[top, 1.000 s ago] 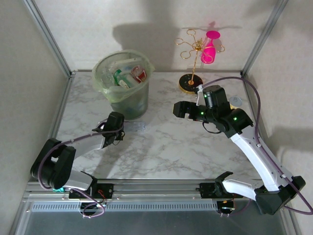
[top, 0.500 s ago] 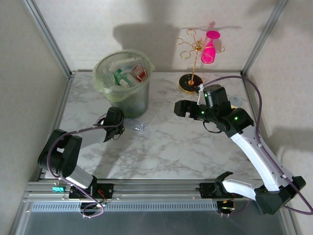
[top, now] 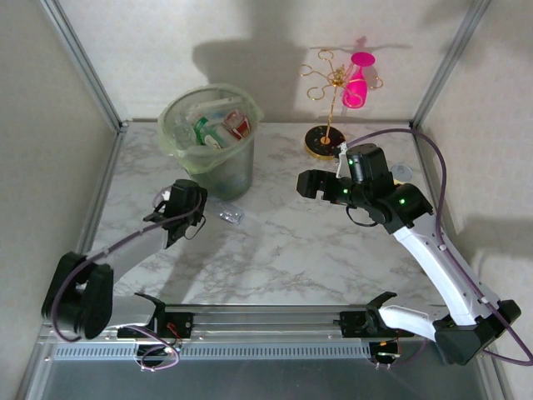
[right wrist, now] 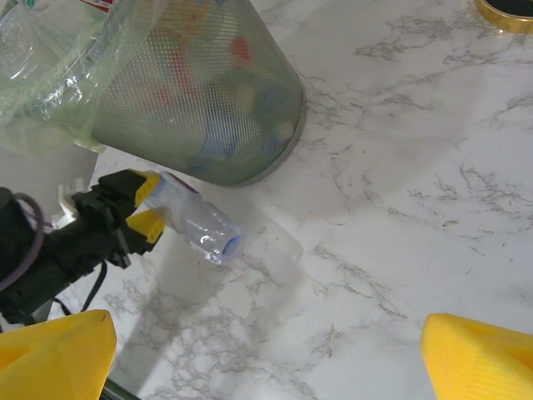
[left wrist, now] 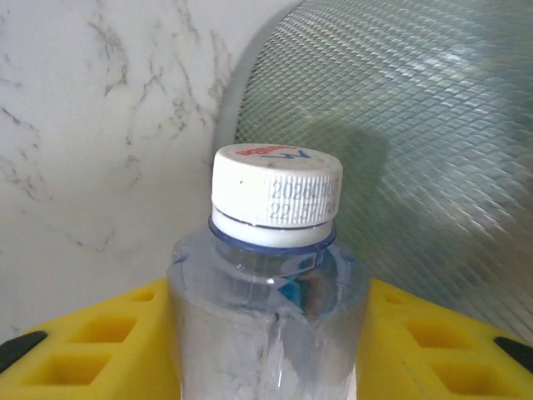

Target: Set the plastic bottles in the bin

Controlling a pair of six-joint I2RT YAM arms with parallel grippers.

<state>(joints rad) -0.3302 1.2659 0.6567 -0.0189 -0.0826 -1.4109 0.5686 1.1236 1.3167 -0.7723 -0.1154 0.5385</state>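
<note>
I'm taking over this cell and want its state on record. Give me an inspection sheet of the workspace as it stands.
Surface: marble-look table, no spills seen.
Job's things: bin upright at the back left, with several bottles inside; one clear bottle, white-capped, is held off the table beside the bin.
Clutter: pink goblet hanging on a gold wire stand; small lidded cup by the right arm.
Tools: left tool closed on the clear bottle's body; right tool open and empty above the table.
Cables: purple cables loop along both arms; no snag seen.
Surroundings: pale walls, metal frame posts.
</note>
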